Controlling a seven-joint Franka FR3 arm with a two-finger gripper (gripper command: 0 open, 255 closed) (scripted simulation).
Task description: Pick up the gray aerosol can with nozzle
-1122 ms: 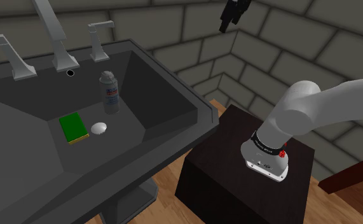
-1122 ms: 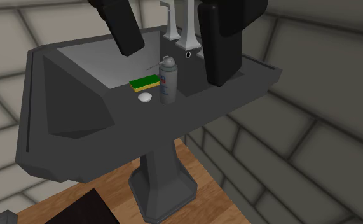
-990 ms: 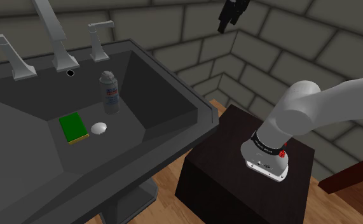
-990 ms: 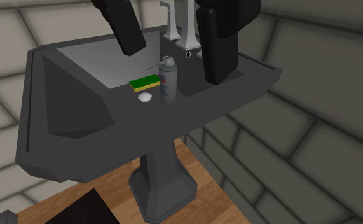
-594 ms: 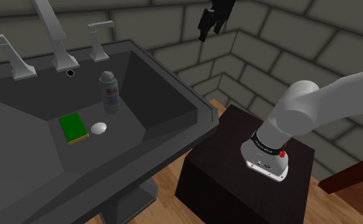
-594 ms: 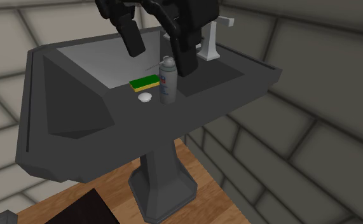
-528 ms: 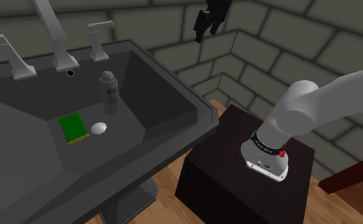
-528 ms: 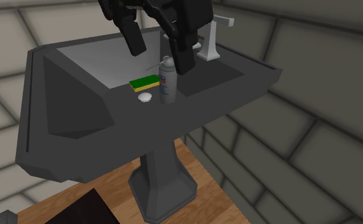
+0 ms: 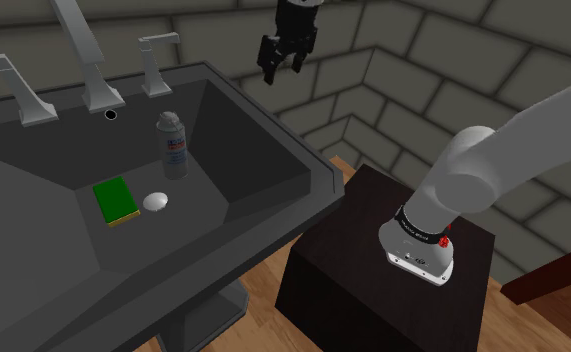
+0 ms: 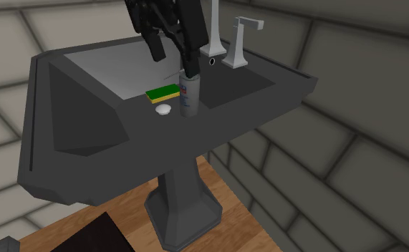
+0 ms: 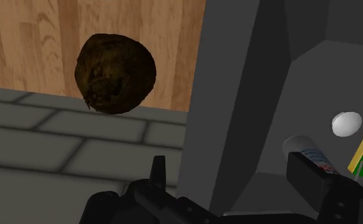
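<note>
Presently: gray aerosol can (image 9: 172,146), upright in the basin of the dark sink (image 9: 253,160), close to its back wall, below the faucet (image 9: 100,92). Just beside the can: white oval piece (image 9: 156,201); green sponge (image 9: 115,200) next along. My end effector (image 9: 282,72): aloft, well above the can, toward the shoulder view's right of it; fingers spread wide, nothing between them. Stand (image 9: 373,270): dark box on wooden floor (image 9: 263,310).
</note>
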